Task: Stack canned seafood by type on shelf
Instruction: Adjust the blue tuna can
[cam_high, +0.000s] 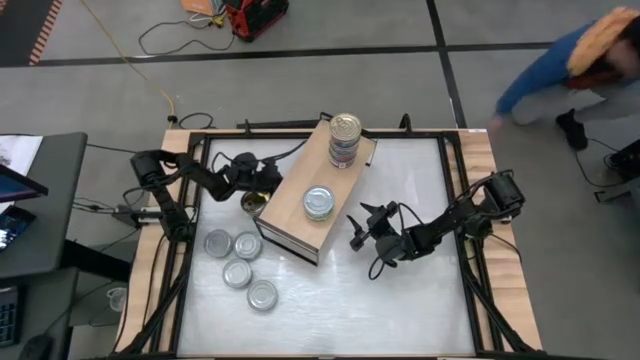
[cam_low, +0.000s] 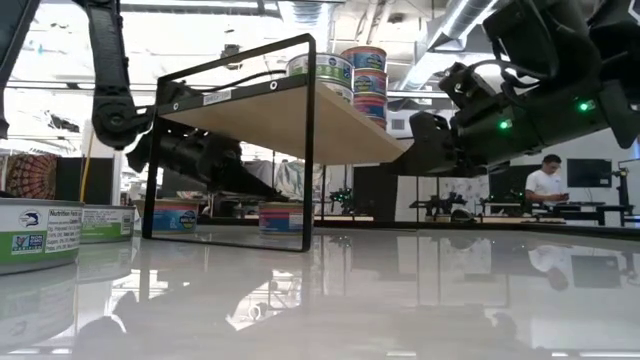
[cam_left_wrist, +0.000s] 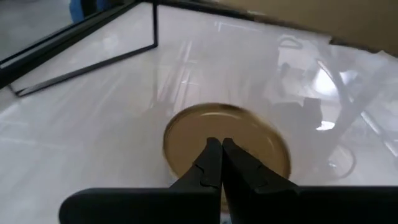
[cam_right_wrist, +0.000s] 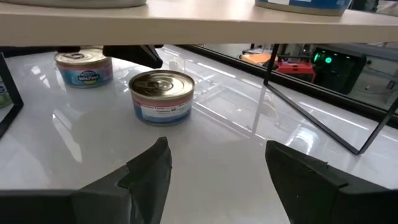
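The shelf (cam_high: 300, 200) is a tan plywood board on a black wire frame (cam_low: 300, 110). On its far end stands a stack of tins (cam_high: 344, 140), and a silver-lidded tin (cam_high: 319, 202) lies nearer. A gold-lidded tin (cam_left_wrist: 227, 146) sits on the table by the shelf's left edge (cam_high: 254, 204) and shows again in the right wrist view (cam_right_wrist: 161, 96). My left gripper (cam_left_wrist: 221, 144) is shut, with its tips over another gold-lidded tin, under the shelf. My right gripper (cam_right_wrist: 214, 162) is open. It is low at the shelf's right side (cam_high: 358, 230) and points under the shelf. My left gripper has its shut fingertips (cam_left_wrist: 211, 152) over the middle of the second gold tin's lid (cam_left_wrist: 186, 134), coming slanting down from the table's left. The fingers hide the spot below them, so I cannot tell whether they touch the lid. The tin stands flat on the table.
Several silver-lidded tins (cam_high: 240, 265) lie on the table near the shelf's near-left corner, two of them close to the low camera (cam_low: 40, 235). A blue-labelled tin (cam_right_wrist: 83, 68) sits beyond the gold one. A person (cam_high: 570, 60) is bending beyond the table's far right corner.
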